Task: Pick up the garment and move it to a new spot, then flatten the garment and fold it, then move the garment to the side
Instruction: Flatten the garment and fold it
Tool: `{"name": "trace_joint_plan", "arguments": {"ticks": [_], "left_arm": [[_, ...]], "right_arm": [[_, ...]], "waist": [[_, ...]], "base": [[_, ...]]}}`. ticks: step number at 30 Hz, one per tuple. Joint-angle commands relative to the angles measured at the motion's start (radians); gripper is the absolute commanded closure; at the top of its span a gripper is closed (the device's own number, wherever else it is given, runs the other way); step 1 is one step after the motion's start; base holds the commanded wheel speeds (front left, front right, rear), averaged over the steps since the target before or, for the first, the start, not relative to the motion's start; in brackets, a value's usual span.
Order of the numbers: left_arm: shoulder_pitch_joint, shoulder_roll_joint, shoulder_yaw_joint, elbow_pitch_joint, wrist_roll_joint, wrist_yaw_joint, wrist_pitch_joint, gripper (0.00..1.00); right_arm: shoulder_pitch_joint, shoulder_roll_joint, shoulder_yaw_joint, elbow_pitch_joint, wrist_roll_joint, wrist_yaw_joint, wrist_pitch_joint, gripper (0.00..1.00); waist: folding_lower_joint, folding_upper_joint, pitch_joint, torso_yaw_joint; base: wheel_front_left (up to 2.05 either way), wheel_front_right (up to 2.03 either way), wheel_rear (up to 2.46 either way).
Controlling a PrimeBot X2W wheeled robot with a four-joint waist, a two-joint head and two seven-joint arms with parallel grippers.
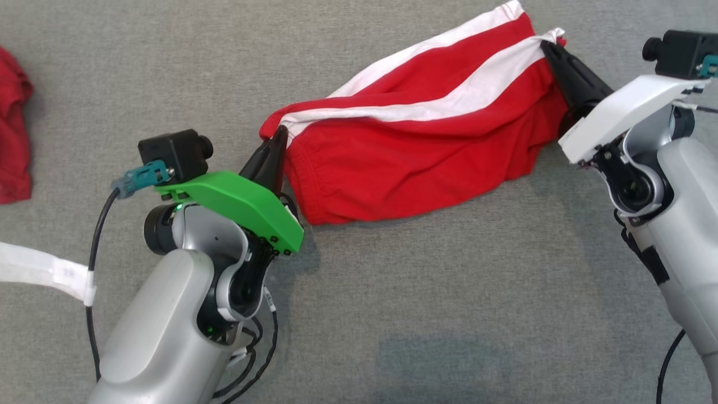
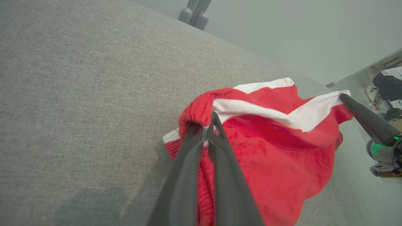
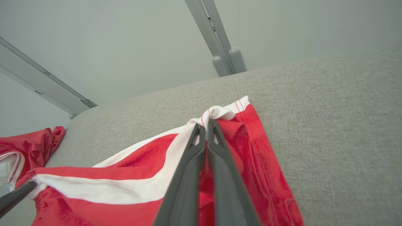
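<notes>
- At the left edge of the tabletop [image 1: 420, 314] we see a separate red cloth [image 1: 12, 140], well apart from the rest
- Our left gripper [image 1: 279, 136] pinches the red waistband end of the garment [image 1: 415, 163], fingers pressed together on it
- The garment, red with white stripes, stretches between both grippers over the tabletop's middle, toward the far edge
- Our right gripper [image 1: 547, 47] pinches the garment's white-striped hem corner
</notes>
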Motion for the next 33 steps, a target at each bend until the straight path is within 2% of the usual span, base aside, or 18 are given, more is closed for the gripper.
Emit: {"name": "trace_joint_plan", "arguments": {"ticks": [1,16,22,31,32,33], "left_arm": [[-0.027,-0.01,0.005,0.028,-0.002,-0.012,-0.011,1.0],[-0.165,-0.137,-0.002,0.32,-0.035,-0.078,-0.103,1.0],[-0.195,-0.158,-0.026,0.383,-0.047,-0.106,-0.122,1.0],[-0.238,-0.169,-0.057,0.443,-0.048,-0.114,-0.134,1.0],[-0.242,-0.169,-0.058,0.448,-0.049,-0.115,-0.137,1.0],[-0.245,-0.17,-0.056,0.453,-0.053,-0.114,-0.14,0.94]], "right_arm": [[-0.031,0.002,0.003,0.035,-0.008,0.0,-0.013,1.0],[-0.235,0.033,0.001,0.371,-0.044,0.0,-0.118,1.0],[-0.263,0.025,0.043,0.421,-0.046,0.0,-0.126,1.0],[-0.292,0.03,0.105,0.47,-0.069,0.0,-0.159,0.99],[-0.294,0.028,0.114,0.473,-0.074,0.0,-0.168,0.69],[-0.294,0.029,0.121,0.477,-0.077,0.0,-0.179,0.18]], "waist": [[0.0001,0.0,0.01,0.026],[0.0001,0.0,0.039,0.091],[0.0001,0.0,0.041,0.104],[0.0001,0.0,0.034,0.103],[0.0001,0.0,0.032,0.101],[0.0001,0.0,0.03,0.1]], "base": [[0.0,0.0,0.0],[0.0,0.0,0.0],[0.0,0.0,0.0],[0.0,0.0,0.0],[0.0,0.0,0.0],[0.0,0.0,0.0]]}}
